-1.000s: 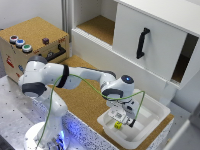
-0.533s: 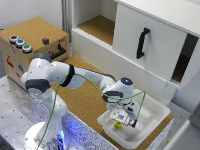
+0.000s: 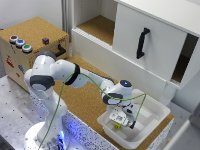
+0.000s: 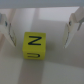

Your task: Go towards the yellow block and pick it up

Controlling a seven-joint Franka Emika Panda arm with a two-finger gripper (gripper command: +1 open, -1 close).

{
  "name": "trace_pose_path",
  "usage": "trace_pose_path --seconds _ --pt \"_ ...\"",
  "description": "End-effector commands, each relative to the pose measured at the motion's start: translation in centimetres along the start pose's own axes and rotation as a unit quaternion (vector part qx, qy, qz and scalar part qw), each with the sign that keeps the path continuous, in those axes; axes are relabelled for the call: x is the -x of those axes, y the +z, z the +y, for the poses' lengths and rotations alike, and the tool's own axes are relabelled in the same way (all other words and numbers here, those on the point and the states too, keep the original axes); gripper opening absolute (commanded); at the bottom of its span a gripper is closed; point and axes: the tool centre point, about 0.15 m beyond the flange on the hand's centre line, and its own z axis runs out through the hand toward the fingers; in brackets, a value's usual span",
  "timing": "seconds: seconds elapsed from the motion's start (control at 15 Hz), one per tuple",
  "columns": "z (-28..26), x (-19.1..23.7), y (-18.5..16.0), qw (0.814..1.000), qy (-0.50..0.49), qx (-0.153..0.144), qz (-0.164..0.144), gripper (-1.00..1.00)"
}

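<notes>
Yellow block (image 3: 117, 126) lay in the white tray (image 3: 155, 111) at the desk's near right corner, the gripper (image 3: 123, 121) directly above. From the wrist, the jaws stood apart flanking the block (image 4: 34, 43); descending straight, then closing evenly, looked wisest.
</notes>
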Motion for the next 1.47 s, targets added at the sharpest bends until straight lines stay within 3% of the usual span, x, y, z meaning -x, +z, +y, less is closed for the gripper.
trace_pose_path --seconds 0.0,0.4,0.53,0.67,0.8,1.0,1.4 --pt "-2.7 1.6 0.2 0.999 0.021 0.042 0.028 -1.00" --pt "-2.8 4.3 -1.5 0.996 0.063 0.055 0.001 -1.00" --pt "-2.6 4.5 -2.9 0.995 0.080 0.056 0.010 -1.00" --pt "-2.5 3.6 -5.5 0.993 0.102 0.049 0.041 -1.00" --pt "-2.6 2.3 -9.3 0.988 0.120 0.039 0.094 -1.00" --pt "-4.0 -0.5 -14.9 0.981 0.100 0.053 0.160 -1.00" --pt "-12.7 -5.6 -21.0 0.974 -0.007 0.021 0.225 -1.00"
